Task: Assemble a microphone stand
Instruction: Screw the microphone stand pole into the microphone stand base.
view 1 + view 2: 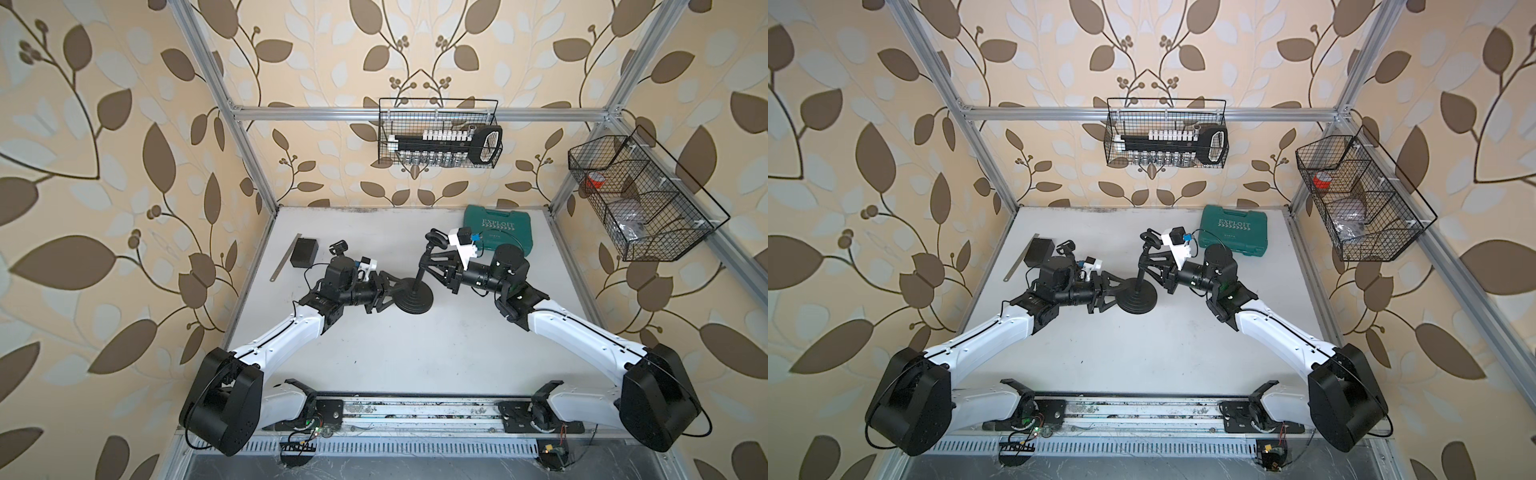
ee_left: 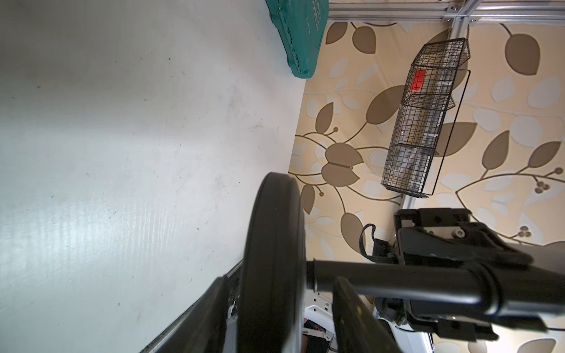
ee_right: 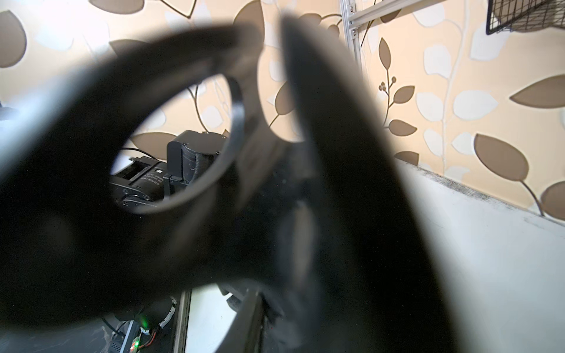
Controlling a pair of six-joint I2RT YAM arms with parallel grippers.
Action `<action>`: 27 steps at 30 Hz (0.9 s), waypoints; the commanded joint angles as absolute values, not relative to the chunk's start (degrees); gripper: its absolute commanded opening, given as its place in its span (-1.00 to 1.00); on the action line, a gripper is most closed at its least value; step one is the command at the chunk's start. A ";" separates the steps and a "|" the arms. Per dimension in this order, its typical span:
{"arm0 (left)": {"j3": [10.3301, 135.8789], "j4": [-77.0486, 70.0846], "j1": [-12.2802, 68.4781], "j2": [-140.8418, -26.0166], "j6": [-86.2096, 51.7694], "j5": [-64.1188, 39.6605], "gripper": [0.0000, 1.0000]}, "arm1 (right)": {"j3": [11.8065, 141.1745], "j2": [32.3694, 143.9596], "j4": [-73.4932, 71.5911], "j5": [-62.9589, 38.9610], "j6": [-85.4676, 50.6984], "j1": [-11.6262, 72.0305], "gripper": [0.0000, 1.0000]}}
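Note:
The black microphone stand has a round base (image 1: 415, 300) (image 1: 1138, 301) in the air above mid-table, a thin pole (image 1: 422, 274) rising from it and a ring-shaped clip (image 1: 436, 238) (image 1: 1149, 237) at the top. My left gripper (image 1: 392, 294) (image 1: 1115, 293) is open and straddles the base's rim. In the left wrist view the base (image 2: 272, 244) stands edge-on between the jaws, with a gap on the pole (image 2: 397, 278) side. My right gripper (image 1: 432, 266) (image 1: 1152, 264) is shut on the pole's upper part. The right wrist view is filled by the blurred clip (image 3: 238, 104).
A green tool case (image 1: 496, 228) lies at the back right. At the back left are a black box (image 1: 304, 251) and a metal ruler (image 1: 286, 257). Wire baskets hang on the back wall (image 1: 440, 133) and the right wall (image 1: 640, 199).

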State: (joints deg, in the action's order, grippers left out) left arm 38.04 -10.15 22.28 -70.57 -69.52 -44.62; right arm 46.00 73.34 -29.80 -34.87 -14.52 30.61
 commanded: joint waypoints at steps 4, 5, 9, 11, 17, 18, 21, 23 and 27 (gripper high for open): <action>37.10 -14.41 22.07 -68.64 -71.57 -45.36 -0.01 | 47.90 73.54 -36.28 -31.01 -12.66 32.68 -1.00; 36.88 -14.91 22.06 -68.56 -71.80 -45.20 -0.04 | 47.81 73.63 -36.39 -30.63 -12.57 32.94 -1.00; 36.23 -15.39 22.10 -67.73 -72.63 -44.01 -0.13 | 47.54 73.64 -36.67 -29.38 -11.59 34.02 -1.00; 35.40 -16.35 22.11 -67.21 -73.45 -43.27 -0.17 | 47.43 73.55 -36.70 -28.64 -11.04 34.51 -1.00; 33.03 -19.05 22.08 -64.82 -75.37 -40.60 -0.32 | 46.45 73.48 -36.74 -24.77 -8.55 37.29 -1.00; 32.83 -19.07 22.06 -64.33 -75.62 -40.14 -0.35 | 46.19 73.47 -36.82 -23.77 -8.01 37.97 -1.00; 31.98 -19.56 22.07 -63.10 -77.00 -38.71 -0.44 | 45.41 73.48 -36.93 -20.28 -6.67 39.88 -1.00; 31.34 -20.72 22.08 -62.46 -77.93 -37.87 -0.50 | 44.63 73.39 -37.57 -17.50 -6.12 40.96 -1.00; 30.08 -22.88 22.06 -61.54 -78.89 -36.27 -0.70 | 43.51 73.21 -37.93 -10.30 -5.62 44.37 -1.00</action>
